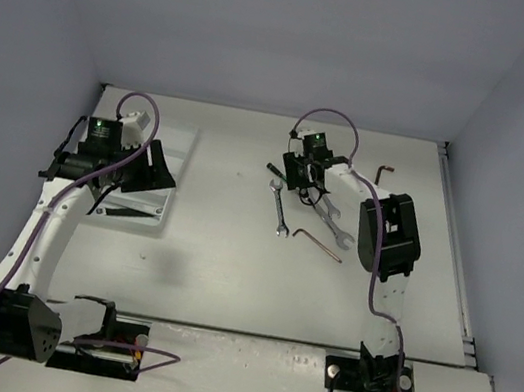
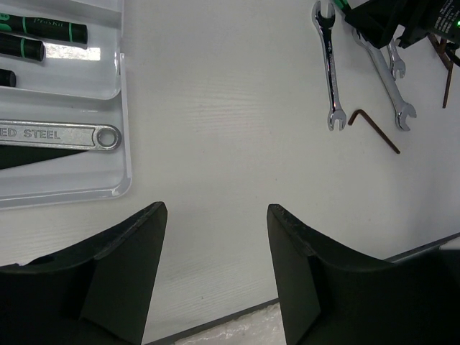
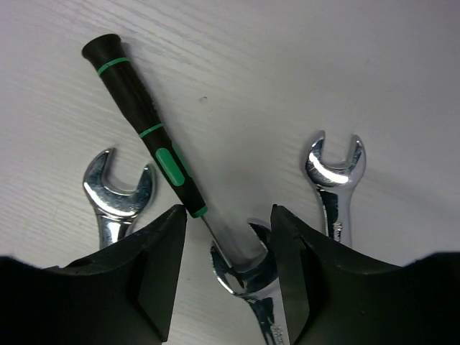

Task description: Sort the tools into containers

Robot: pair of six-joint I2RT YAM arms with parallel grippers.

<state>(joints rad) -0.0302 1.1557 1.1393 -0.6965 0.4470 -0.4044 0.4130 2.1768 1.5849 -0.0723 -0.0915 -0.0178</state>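
My right gripper (image 3: 228,215) is low over a cluster of tools on the table, jaws open. A thin green-black screwdriver (image 3: 144,122) lies slanted, its shaft running between the fingers and across the open end of a silver wrench (image 3: 244,269). Two more silver wrenches (image 3: 118,194) (image 3: 334,172) lie at either side. My left gripper (image 2: 215,215) is open and holds nothing, hovering beside the white tray (image 2: 123,144). One tray slot holds green-black screwdrivers (image 2: 43,32), another an adjustable wrench (image 2: 65,135). From above, the right gripper (image 1: 302,185) is at centre right and the left gripper (image 1: 155,169) over the tray (image 1: 163,207).
A dark L-shaped hex key (image 1: 320,242) lies just in front of the wrenches, and another (image 1: 385,169) lies farther back to the right. Grey walls close off the table at the back and both sides. The right arm's black elbow (image 1: 389,234) hangs near the tools.
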